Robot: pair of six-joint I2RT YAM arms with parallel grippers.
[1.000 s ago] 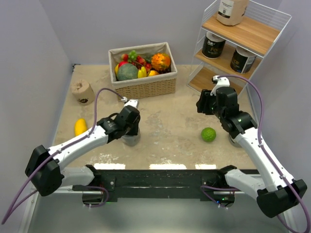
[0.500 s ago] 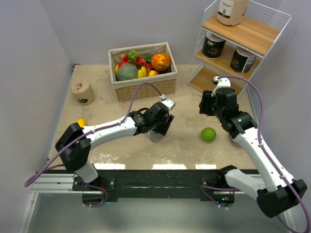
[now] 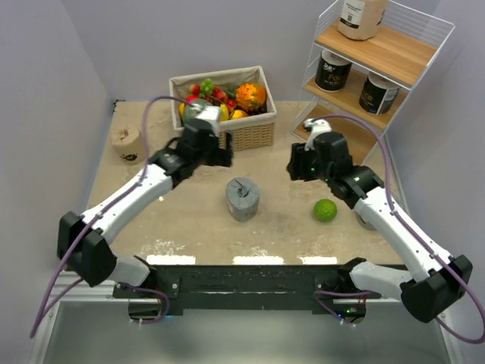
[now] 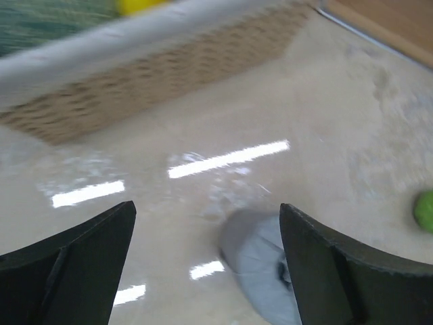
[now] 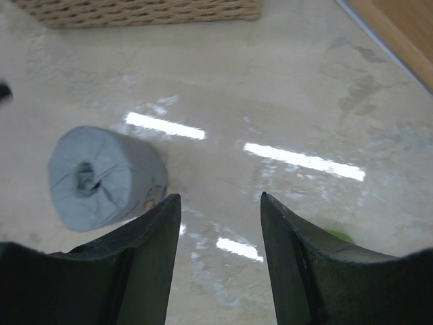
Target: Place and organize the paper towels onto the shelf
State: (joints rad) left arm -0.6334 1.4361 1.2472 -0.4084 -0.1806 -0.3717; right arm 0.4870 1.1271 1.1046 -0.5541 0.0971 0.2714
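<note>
A grey paper towel roll [image 3: 242,199] stands alone on its end in the middle of the table, also seen in the left wrist view [image 4: 267,271] and the right wrist view [image 5: 101,177]. My left gripper [image 3: 223,154] [image 4: 206,205] hovers open above and behind it, by the basket, holding nothing. My right gripper [image 3: 292,167] [image 5: 220,196] is open and empty, to the right of the roll. The shelf [image 3: 394,53] holds two black rolls [image 3: 332,70] on its middle board and a tan roll [image 3: 361,17] on top. Another tan roll [image 3: 129,142] stands at the far left.
A wicker fruit basket [image 3: 227,133] [image 4: 155,74] stands at the back centre. A green lime [image 3: 326,210] [image 4: 425,210] lies right of the grey roll. A second grey roll [image 3: 367,221] shows partly behind my right arm.
My left gripper carried the grey roll to the table's middle, opened, let it go and pulled back toward the basket. My right gripper shifted left toward the roll.
</note>
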